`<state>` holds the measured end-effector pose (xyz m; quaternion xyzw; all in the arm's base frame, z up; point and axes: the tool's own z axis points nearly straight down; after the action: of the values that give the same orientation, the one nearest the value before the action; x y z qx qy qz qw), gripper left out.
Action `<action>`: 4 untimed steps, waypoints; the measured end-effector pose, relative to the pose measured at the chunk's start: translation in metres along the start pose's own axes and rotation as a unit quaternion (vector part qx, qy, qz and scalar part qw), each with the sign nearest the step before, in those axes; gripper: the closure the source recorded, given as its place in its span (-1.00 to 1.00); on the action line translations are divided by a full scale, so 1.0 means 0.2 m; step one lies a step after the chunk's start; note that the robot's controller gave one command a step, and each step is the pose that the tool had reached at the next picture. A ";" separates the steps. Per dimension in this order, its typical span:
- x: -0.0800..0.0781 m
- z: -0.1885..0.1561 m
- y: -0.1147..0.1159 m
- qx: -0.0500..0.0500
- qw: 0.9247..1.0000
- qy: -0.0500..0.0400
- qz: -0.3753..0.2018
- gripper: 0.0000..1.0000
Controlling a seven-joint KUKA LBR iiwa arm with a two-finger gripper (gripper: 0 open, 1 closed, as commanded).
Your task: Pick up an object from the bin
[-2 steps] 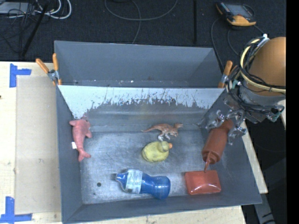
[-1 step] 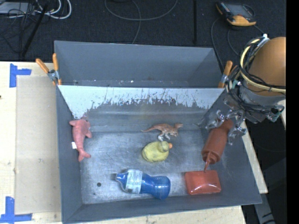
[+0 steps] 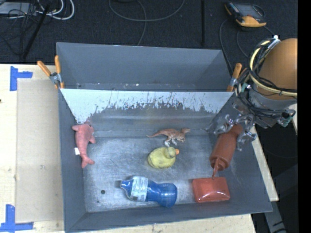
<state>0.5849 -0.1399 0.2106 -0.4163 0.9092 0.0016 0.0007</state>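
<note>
My gripper (image 3: 236, 128) is at the bin's right side, over the sloping right wall. Its metal fingers stand either side of the upper end of a red-brown squeeze bottle (image 3: 224, 152), and it is shut on it. The bottle hangs tilted, its nozzle pointing down and left, with the tip just above a flat red pad (image 3: 210, 189) on the bin floor at the front right. A yellow duck (image 3: 162, 158) lies in the middle of the floor, well to the left of the bottle.
A brown toy dinosaur (image 3: 170, 134) stands just behind the duck. A blue bottle (image 3: 149, 190) with a pale label lies near the front wall. A pink dolphin (image 3: 84, 142) lies along the left wall. The arm's orange dome sits above the right rim.
</note>
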 end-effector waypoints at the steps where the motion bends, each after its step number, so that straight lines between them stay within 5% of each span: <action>1: 0.00 0.00 0.00 0.000 1.000 0.000 0.000 1.00; 4: 0.00 0.00 0.00 0.000 1.000 0.000 0.001 1.00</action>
<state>0.5848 -0.1400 0.2106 -0.4152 0.9097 0.0018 0.0004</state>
